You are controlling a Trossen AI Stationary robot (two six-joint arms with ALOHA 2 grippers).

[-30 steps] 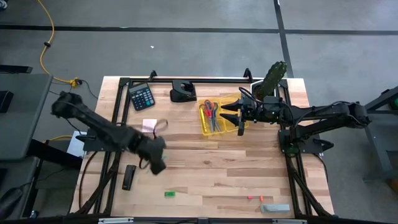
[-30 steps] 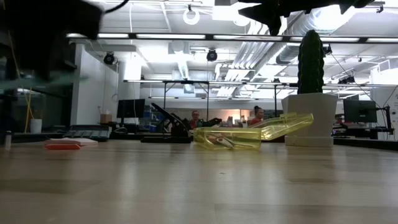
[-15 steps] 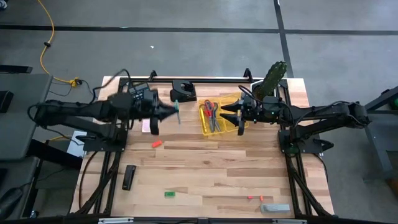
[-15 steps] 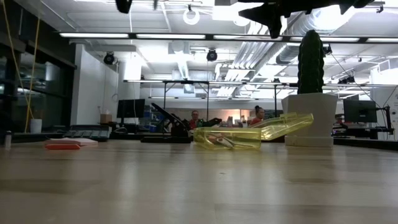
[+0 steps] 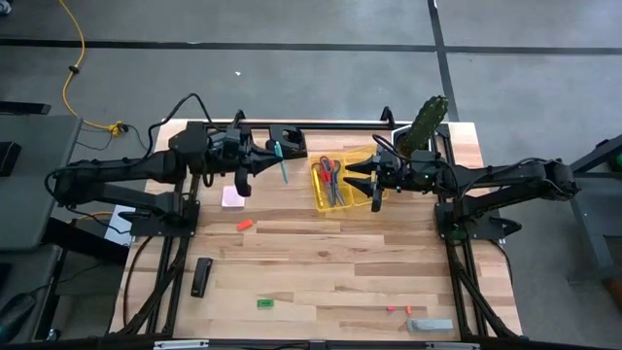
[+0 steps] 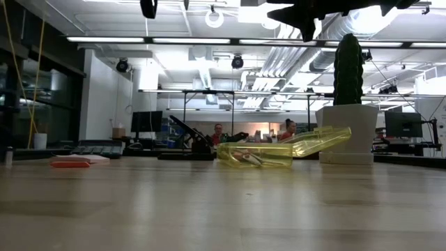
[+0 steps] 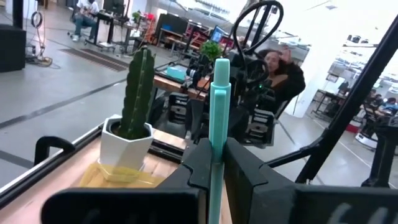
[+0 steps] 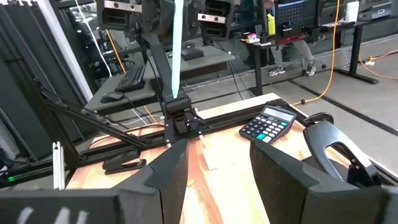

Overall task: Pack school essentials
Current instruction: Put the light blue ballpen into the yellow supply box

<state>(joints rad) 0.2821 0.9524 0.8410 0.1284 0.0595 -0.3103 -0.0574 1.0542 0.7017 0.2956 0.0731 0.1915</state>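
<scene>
**Left gripper held a teal pen near the tray**

The light wooden table carried everything. Over it the dark left arm reached in from the left side, and the dark right arm from the right side. A green cactus in a white pot stood at the far right corner. Beside it, against the far edge, sat the clear yellow plastic tray, which held red-handled and blue-handled scissors. A black calculator with grey keys lay near the far left corner.

The left gripper hovered just left of the tray, its jaws clamped on a teal pen; the left wrist view showed the pen upright between the fingers. The right gripper hung at the tray's right side with its jaws parted and nothing between them.

A pale pink square pad lay below the left gripper, a small red-orange piece nearer the middle. A flat black rectangular bar rested toward the left edge. A tiny green eraser and small pink bits lay along the near edge.
</scene>
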